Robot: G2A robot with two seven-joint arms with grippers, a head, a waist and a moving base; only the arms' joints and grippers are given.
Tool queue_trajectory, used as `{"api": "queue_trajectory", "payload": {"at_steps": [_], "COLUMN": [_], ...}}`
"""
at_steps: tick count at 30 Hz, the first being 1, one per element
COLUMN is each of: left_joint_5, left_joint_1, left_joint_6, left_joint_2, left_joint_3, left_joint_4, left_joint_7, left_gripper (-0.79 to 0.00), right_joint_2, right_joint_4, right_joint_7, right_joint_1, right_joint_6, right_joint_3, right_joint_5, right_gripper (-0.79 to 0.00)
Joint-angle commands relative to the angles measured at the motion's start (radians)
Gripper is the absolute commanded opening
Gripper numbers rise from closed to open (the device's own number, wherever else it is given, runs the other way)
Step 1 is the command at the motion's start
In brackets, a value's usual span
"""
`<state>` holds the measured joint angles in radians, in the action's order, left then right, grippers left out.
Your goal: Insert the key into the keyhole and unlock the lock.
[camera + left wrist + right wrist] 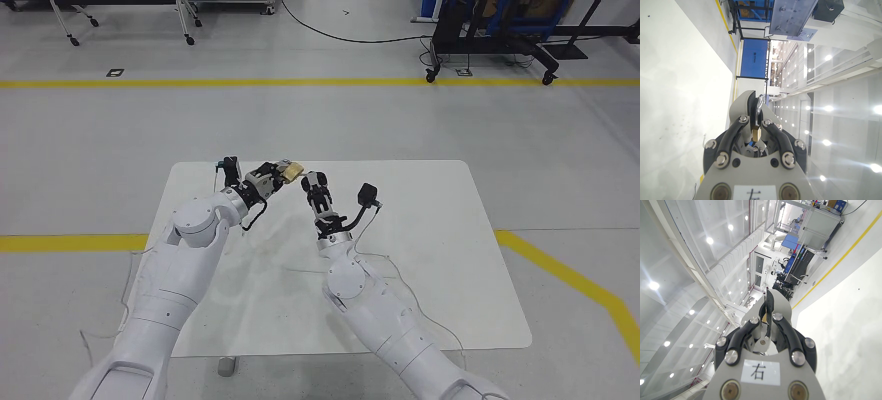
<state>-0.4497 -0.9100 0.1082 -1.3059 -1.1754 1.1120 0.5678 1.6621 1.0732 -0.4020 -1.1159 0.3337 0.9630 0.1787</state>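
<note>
Top view: both arms are raised over the white table [450, 260], and their tips meet in the upper middle of the frame. The left gripper [268, 180] holds a brass lock [290, 171] out toward the centre. The right gripper [315, 184] sits just beside it, slightly lower and to the right. The key is too small to make out here, so whether its tip has reached the keyhole cannot be told.

Left wrist view: the left gripper [756, 100] is clamped on the lock. The silver shackle [760, 105] is pinched between the pads, and the brass body [757, 134] sticks out toward the centre.

Right wrist view: the right gripper [766, 298] is closed on a thin flat piece held edge-on between the pads, most likely the key [764, 319].

Judging by this, both pieces are picked up and brought close together. Still to do are lining the key up with the keyhole, pushing it in and turning it; the shackle looks not yet released.
</note>
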Motion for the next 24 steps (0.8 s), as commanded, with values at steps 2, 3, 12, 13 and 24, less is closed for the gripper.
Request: {"api": "queue_trajectory", "payload": {"at_steps": [2,3,12,13,24], "left_joint_5": [-0.001,-0.001,0.002,0.002,0.001], "left_joint_1": [0.0,0.0,0.001,0.001,0.001], "left_joint_6": [-0.001,0.0,-0.001,-0.001,0.001], "left_joint_2": [0.0,-0.001,-0.001,-0.002,-0.003], "left_joint_3": [-0.001,-0.001,-0.001,-0.001,0.001], "left_joint_4": [-0.001,-0.001,-0.001,-0.001,-0.003], "left_joint_7": [0.002,0.002,0.008,0.008,0.019], "left_gripper": [-0.785,-0.785,-0.785,-0.785,-0.785], "right_joint_2": [0.002,0.002,0.009,0.01,0.021], "right_joint_4": [0.004,0.004,-0.002,-0.003,-0.018], "right_joint_7": [0.004,0.004,-0.003,-0.004,0.009], "right_joint_1": [-0.003,-0.004,-0.003,-0.003,0.005], "right_joint_6": [-0.002,-0.003,-0.014,-0.015,-0.021], "right_joint_3": [0.004,0.005,0.021,0.022,0.021], "right_joint_5": [0.006,0.009,0.015,0.016,0.026], "right_gripper": [-0.785,-0.785,-0.785,-0.785,-0.785]}}
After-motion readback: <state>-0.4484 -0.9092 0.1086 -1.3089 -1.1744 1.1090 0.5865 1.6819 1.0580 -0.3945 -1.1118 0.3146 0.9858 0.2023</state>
